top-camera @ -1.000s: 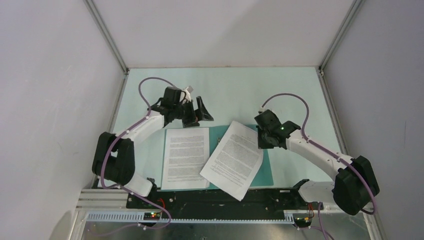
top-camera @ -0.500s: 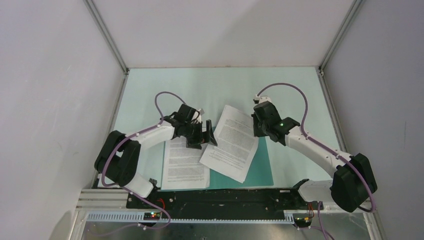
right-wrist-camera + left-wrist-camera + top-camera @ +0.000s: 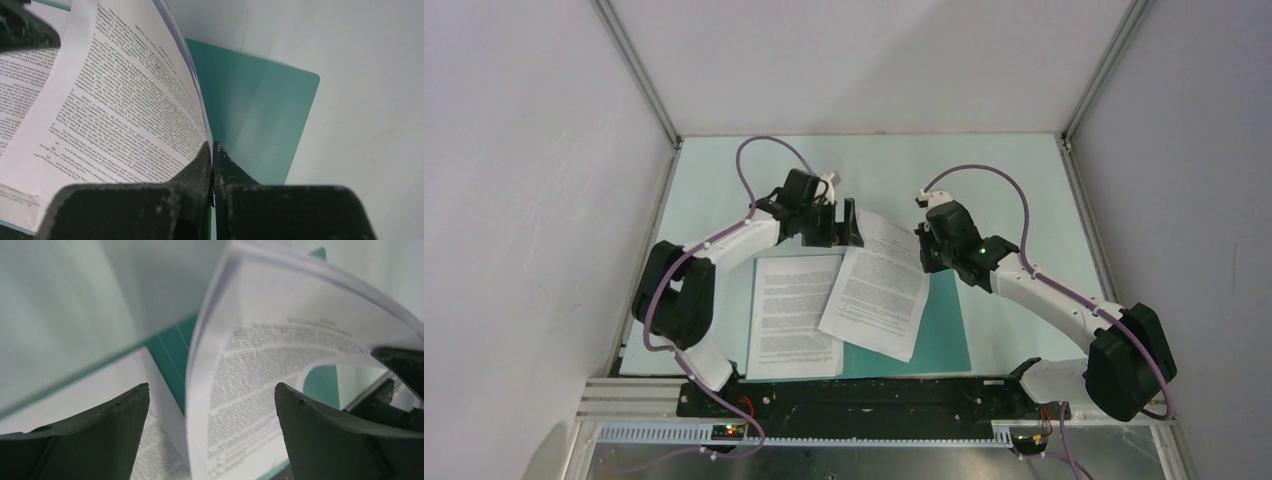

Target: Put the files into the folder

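The right fingers [image 3: 213, 161] are pressed together on the tilted sheet [image 3: 876, 285], one of the two printed files. In the right wrist view its right edge runs straight down into the seam between them. From that pinch the paper bows upward and away to the left, printed side up. Just to the right of these fingers and beneath them lies the dark teal folder [image 3: 252, 100], flat on the pale table [image 3: 984, 170], one rounded corner showing.

The left fingers [image 3: 841, 224] are spread wide at the far left corner of the same sheet. In the left wrist view the lifted, curled edge of the tilted sheet [image 3: 280, 350] stands in the gap between them. It is closer to the finger on the left of that view, and I cannot tell whether it touches either one.

The flat sheet [image 3: 794, 315] lies on the near side of the left fingers, squared to the table edge. Its right edge is overlapped by the tilted sheet. In the left wrist view a strip of the folder [image 3: 172, 345] shows beside this flat sheet [image 3: 157, 452], under the raised paper.

From above, the folder [image 3: 949, 320] shows as a teal band on the near side of the right fingers, along the right and near edges of the tilted sheet.
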